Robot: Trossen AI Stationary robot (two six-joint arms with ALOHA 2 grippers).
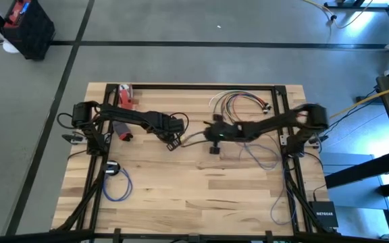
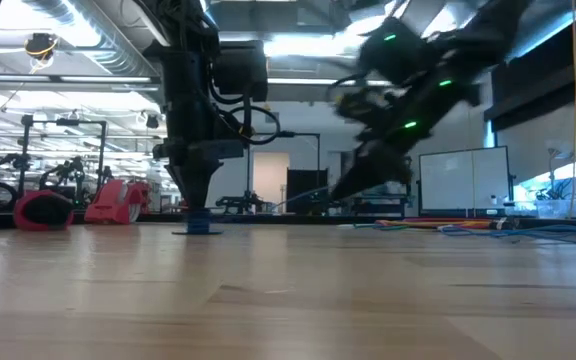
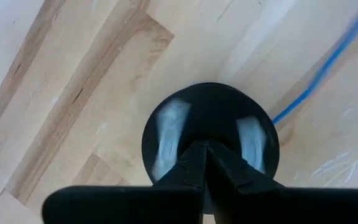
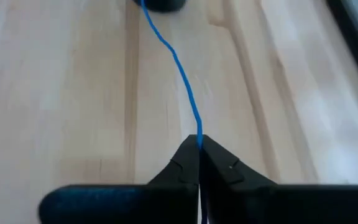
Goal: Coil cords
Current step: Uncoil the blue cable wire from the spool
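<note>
A black round disc [image 3: 210, 106] lies on the wooden table near its middle, and the shut fingers of my left gripper [image 3: 207, 149] point down onto its top. A thin blue cord [image 4: 179, 68] runs from that disc [image 4: 160, 5] to my right gripper [image 4: 199, 149], which is shut on it. In the high view my left gripper [image 1: 174, 140] and my right gripper [image 1: 204, 133] stand close together. The low view shows my right gripper [image 2: 368, 185] raised above the table. My left gripper has its shut fingertips [image 3: 194, 158] on the middle of the disc's top, coming from above and pointing steeply down. The disc stays flat on the table; whether the fingers pinch anything there, I cannot tell. My right gripper pinches the blue cord [image 4: 197, 138] between its two fingertips, one strand. It comes slanting down from the table's right side, and the cord leaves along the line of the fingers. The cord runs nearly straight, with slight waves, toward the disc.
A bundle of coloured cords [image 1: 238, 101] fans out at the far right. Loose blue loops [image 1: 262, 154] lie under the right arm. A coiled blue cord with a black disc [image 1: 115, 174] sits near left. Red objects [image 1: 125, 98] lie far left, a small black thing [image 1: 213, 149] near the middle.
</note>
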